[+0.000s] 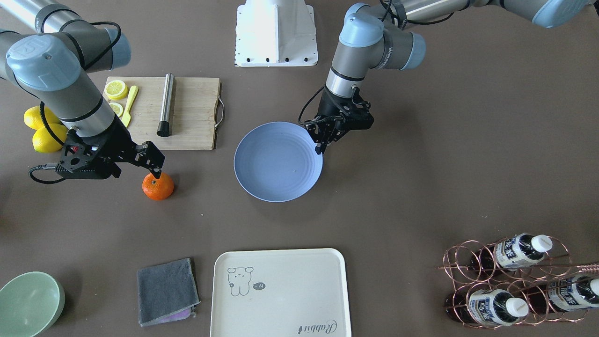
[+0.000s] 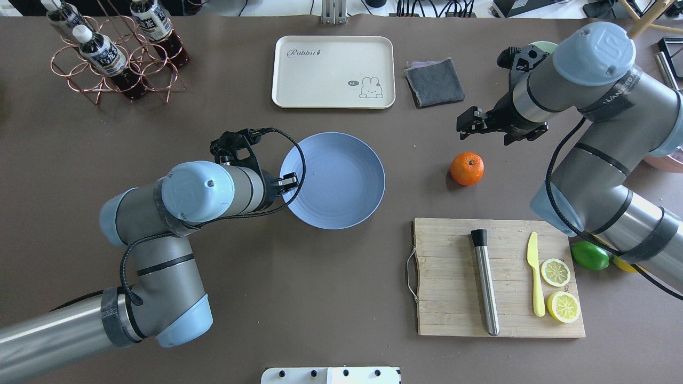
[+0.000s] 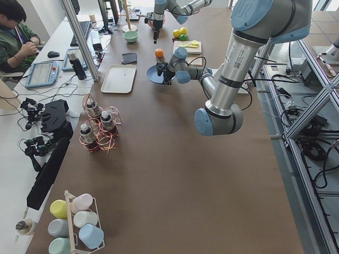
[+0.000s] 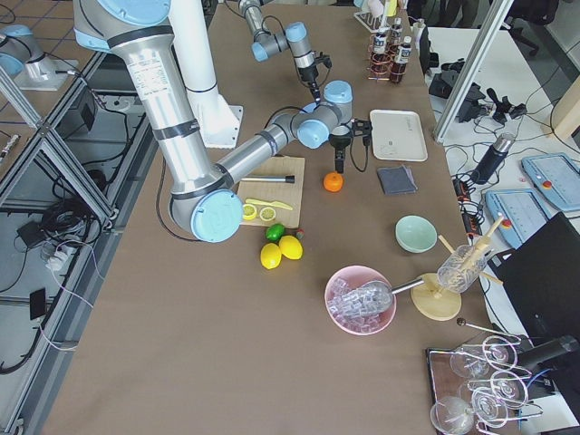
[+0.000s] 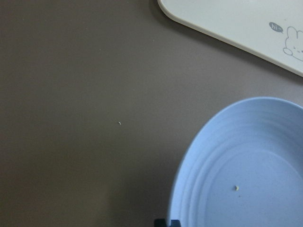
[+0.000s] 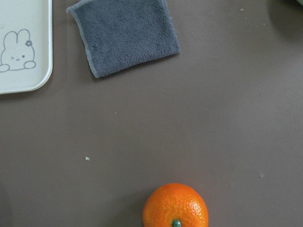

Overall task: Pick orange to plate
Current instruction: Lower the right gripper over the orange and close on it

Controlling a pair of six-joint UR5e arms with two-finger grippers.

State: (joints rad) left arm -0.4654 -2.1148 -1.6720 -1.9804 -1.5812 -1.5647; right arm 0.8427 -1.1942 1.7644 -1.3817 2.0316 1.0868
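You see the orange (image 1: 158,186) on the desk (image 1: 421,187), just under your right tool (image 1: 150,167), tool open, holding nothing, plate (image 1: 262,182) apart.

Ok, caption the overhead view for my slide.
Right gripper near the orange, left gripper at the rim of the plate, before pickup.

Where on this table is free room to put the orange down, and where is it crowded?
The blue plate is bare, save the left pincer at its rim. Bare table lies between plate, orange and cutting board. The board itself is crowded: knife, lemon slices.
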